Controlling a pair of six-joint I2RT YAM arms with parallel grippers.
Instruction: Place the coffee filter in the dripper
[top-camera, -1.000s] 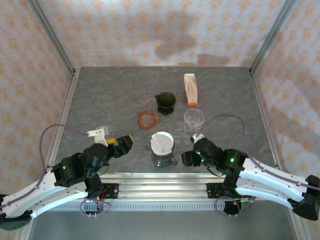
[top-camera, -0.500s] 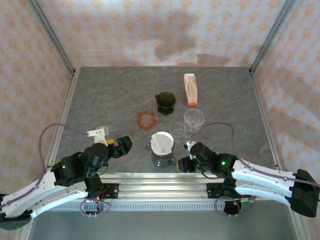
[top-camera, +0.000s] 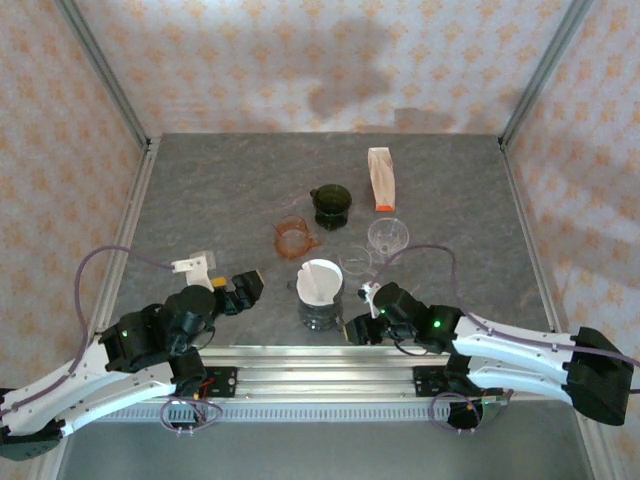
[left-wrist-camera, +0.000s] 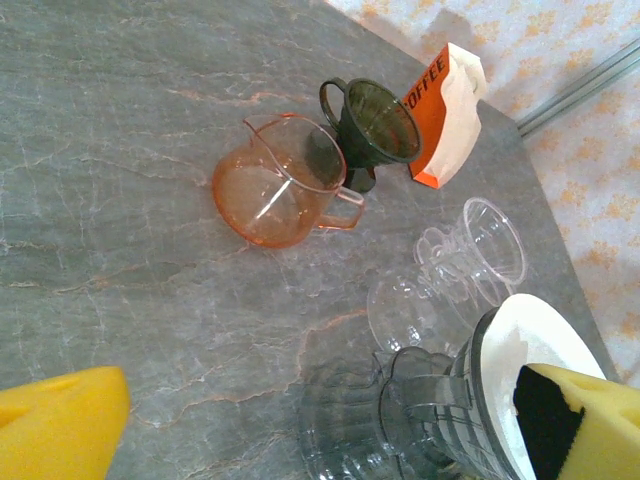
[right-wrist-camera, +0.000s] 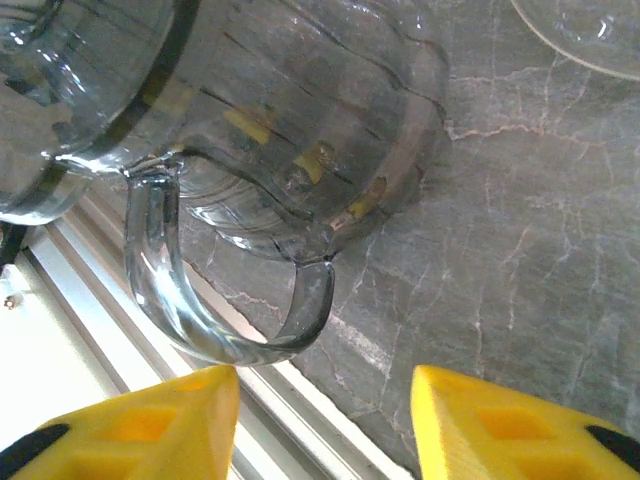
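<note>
The white coffee filter (top-camera: 322, 280) sits in a grey-tinted clear dripper (top-camera: 318, 300) on top of a glass carafe (top-camera: 320, 318) near the table's front edge. In the left wrist view the filter (left-wrist-camera: 520, 335) lines the dripper (left-wrist-camera: 470, 395). My left gripper (top-camera: 250, 288) hangs open to the carafe's left, nothing between its fingers. My right gripper (top-camera: 352, 328) is open just right of the carafe. In the right wrist view the carafe's handle (right-wrist-camera: 165, 290) curves just ahead of its yellow fingertips (right-wrist-camera: 150, 420), with no grip on it.
An orange pitcher (top-camera: 293, 238), a dark green dripper (top-camera: 330, 203), a coffee bag (top-camera: 381, 178) and two clear glass pieces (top-camera: 388, 237) stand behind the carafe. A small white piece (top-camera: 195, 267) is fixed to the left arm. The metal rail (top-camera: 320, 355) runs along the front edge.
My right gripper has moved left, up to the carafe's handle. The carafe with dripper and filter has shifted slightly left. The left arm has barely moved.
</note>
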